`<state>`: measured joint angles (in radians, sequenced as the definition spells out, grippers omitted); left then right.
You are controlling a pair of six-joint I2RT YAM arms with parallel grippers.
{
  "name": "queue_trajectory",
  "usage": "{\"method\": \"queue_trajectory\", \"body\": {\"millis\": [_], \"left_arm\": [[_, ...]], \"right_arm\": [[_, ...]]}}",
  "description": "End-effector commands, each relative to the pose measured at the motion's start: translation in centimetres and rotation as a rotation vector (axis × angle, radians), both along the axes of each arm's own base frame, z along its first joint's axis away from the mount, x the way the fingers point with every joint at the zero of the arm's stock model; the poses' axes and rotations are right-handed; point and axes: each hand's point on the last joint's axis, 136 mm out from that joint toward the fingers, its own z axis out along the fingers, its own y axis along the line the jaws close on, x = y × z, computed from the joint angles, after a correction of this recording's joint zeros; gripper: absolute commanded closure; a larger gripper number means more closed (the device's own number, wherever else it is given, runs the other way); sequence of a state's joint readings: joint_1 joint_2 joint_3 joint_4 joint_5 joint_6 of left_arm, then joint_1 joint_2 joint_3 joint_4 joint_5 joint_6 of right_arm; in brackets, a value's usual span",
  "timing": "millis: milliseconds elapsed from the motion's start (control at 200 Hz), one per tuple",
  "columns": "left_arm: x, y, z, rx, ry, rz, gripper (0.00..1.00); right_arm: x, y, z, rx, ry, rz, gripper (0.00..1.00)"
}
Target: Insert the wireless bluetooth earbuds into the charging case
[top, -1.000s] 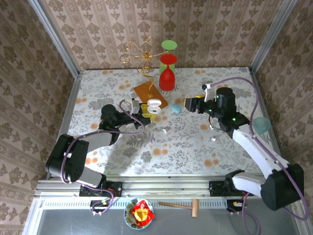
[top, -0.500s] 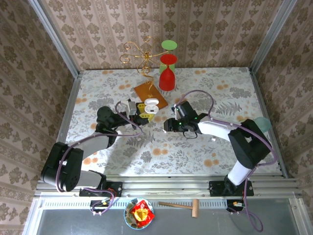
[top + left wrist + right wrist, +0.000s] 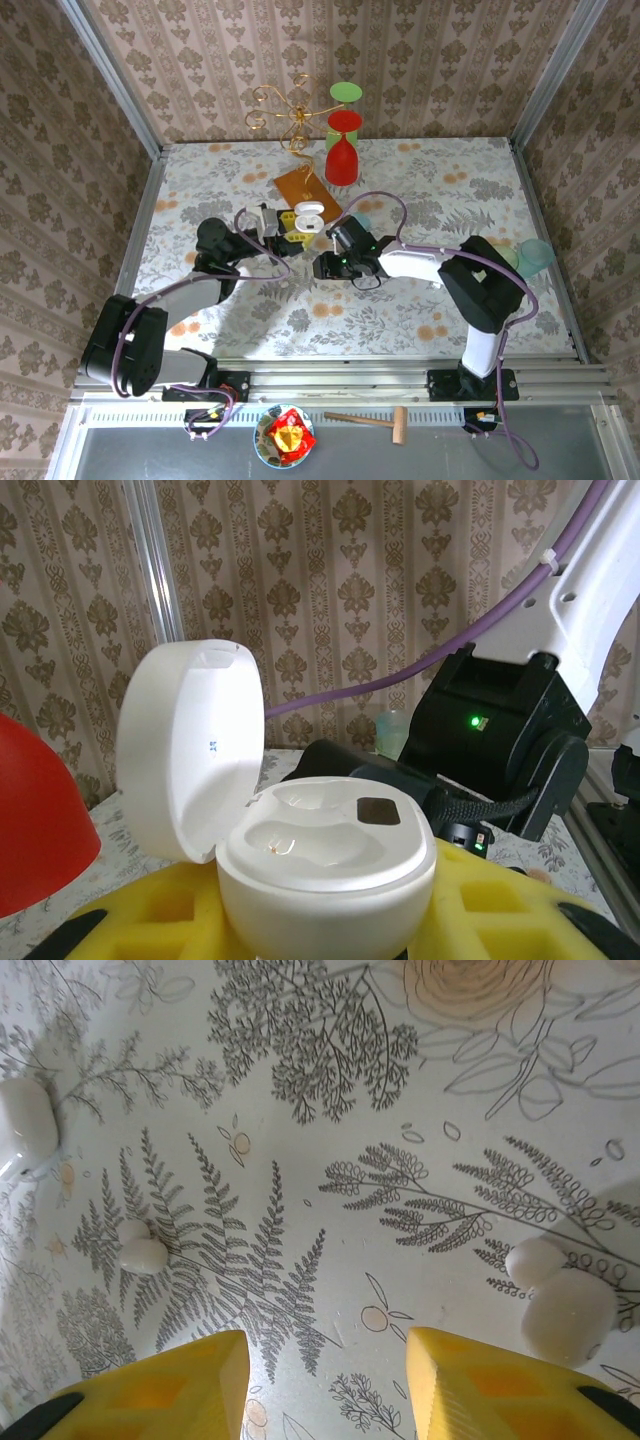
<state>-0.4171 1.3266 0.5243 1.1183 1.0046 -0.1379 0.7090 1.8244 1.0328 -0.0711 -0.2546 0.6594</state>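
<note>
Tablecloth [image 3: 400,300], pale, printed with grey ferns and orange flowers, spread over the whole table.
Wire stand [image 3: 285,108], gold, curled, at the far middle.
Red plastic goblet [image 3: 341,160], upside down, just right of the wire stand.
Brown wooden board [image 3: 300,185], flat, near and left of the goblet.
Teal cup [image 3: 535,255] at the right edge of the table.
Small light-blue piece [image 3: 360,220] on the cloth, just far-right of the right arm's wrist; too small to tell more.

Left gripper [image 3: 291,228], yellow foam pads, clamped on the white oval charging case [image 3: 325,865]. The case sits upright between the pads. Its lid is swung up at the left and its two moulded wells face up. The right arm's black wrist stands close behind the case, between it and the right side of the table.

Right gripper [image 3: 327,1358], yellow foam pads, low over the cloth just near-right of the case. Its jaws stand apart with only cloth between them, so it grips and touches nothing.

First white earbud [image 3: 143,1250] lies on the cloth ahead of the pads and outside the left-hand one.
Second white earbud [image 3: 560,1300] lies outside the right-hand pad, near it but apart.
White rounded piece [image 3: 28,1120] at the left edge of the right wrist view; cannot tell what it is.
</note>
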Motion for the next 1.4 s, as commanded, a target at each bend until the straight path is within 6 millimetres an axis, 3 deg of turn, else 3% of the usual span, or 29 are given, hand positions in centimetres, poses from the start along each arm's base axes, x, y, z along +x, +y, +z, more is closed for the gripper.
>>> {"method": "queue_trajectory", "body": {"millis": [0, 360, 805, 1050, 1395], "left_arm": [[-0.4, 0.3, 0.5, -0.007, -0.034, 0.005, 0.72], [-0.5, 0.4, 0.4, -0.007, -0.033, 0.012, 0.72], [-0.5, 0.5, 0.0, -0.004, -0.027, 0.018, 0.72], [-0.4, 0.5, -0.2, -0.001, -0.024, 0.021, 0.72], [-0.4, 0.5, 0.1, -0.004, -0.03, 0.026, 0.72]], "right_arm": [[0.5, 0.5, -0.2, 0.0, 0.014, -0.026, 0.54], [1.6, -3.2, -1.3, -0.143, -0.005, -0.112, 0.54], [5.1, -4.2, -0.8, -0.222, -0.057, -0.152, 0.52], [5.8, -4.2, -0.4, -0.248, -0.083, -0.129, 0.48], [6.0, -4.9, -1.6, -0.334, -0.05, -0.14, 0.56]]}}
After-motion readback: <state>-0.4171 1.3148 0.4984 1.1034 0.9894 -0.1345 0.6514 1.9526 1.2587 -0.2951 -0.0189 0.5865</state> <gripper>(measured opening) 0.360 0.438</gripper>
